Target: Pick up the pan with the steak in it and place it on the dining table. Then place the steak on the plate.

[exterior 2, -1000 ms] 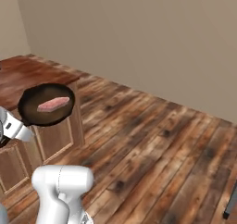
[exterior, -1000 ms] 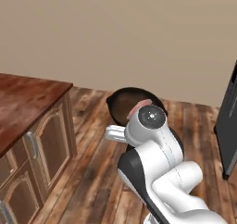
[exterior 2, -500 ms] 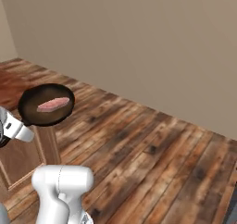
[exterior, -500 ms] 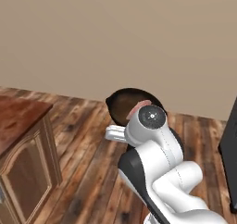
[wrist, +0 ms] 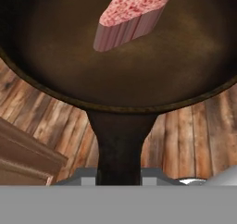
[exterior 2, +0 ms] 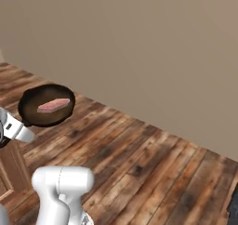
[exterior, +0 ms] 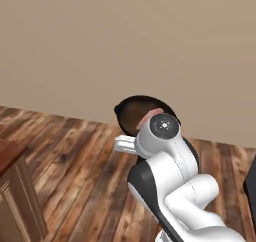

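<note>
So the small round dark brown-black skillet is up in the air here, carried well above the brown wood-plank floor, with a plain beige wall behind it. The oblong pinkish-red slab of raw steak lies flat inside the skillet, roughly in the middle of the pan's bottom, not touching the rim as far as the right base view shows. In the hand view the steak sits toward the far side of the skillet, and the short black handle runs straight down into the end effector, which is clenched on that handle. From the left base view the skillet peeks out from behind the white arm's round joint, with a sliver of the steak visible above it. Off to the lower left there's the corner of a wooden cabinet with a reddish-brown top, standing apart from the pan. The skillet looks about level, steak resting steady in it
</note>
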